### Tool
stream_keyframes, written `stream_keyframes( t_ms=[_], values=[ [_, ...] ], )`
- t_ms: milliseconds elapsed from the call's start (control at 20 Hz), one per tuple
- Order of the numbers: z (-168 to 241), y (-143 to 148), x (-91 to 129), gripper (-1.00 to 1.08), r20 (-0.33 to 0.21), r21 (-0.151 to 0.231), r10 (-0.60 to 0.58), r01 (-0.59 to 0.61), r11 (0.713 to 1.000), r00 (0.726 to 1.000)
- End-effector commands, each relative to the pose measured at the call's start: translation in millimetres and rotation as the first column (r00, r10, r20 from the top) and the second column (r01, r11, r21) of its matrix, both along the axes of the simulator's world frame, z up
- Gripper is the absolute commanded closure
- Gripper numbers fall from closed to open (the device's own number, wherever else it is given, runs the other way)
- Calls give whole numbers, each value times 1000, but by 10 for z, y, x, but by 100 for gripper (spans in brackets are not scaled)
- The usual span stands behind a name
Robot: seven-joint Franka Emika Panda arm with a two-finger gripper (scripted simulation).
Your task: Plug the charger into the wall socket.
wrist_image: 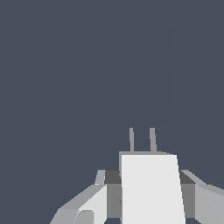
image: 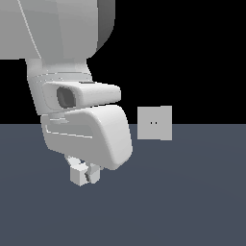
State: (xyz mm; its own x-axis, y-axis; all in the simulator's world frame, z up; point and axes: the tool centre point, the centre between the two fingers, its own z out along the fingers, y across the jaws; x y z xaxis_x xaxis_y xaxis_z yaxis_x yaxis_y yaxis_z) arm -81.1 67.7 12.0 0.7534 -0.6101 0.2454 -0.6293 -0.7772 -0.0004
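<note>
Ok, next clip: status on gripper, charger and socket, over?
Gripper shut on charger, prongs pointing forward. Wall socket upright, apart, toward the exterior view's right. Nothing seen between them.

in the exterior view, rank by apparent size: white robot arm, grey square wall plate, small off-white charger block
1. White robot arm, largest, though nearest the camera.
2. Flat light-grey square wall socket plate.
3. Small off-white charger block, partly hidden between the jaws.

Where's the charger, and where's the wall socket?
charger [wrist_image: 151, 188]: wrist view, on its flat off-white face, between the tool's fingers.
wall socket [image: 154, 123]: exterior view, on the plate's centre, by the two dark holes.
</note>
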Motion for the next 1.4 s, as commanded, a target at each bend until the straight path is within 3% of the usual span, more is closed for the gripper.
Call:
stream_keyframes(
  t_ms=[0, 650, 1350],
  values=[
    [-3, 0, 0, 108, 0, 0, 0, 0, 1000, 1000],
    [40, -78, 19, 108, 1, -1, 22, -22, 1000, 1000],
    [332, -607, 198, 108, 4, -4, 183, -183, 983, 983]
  ],
)
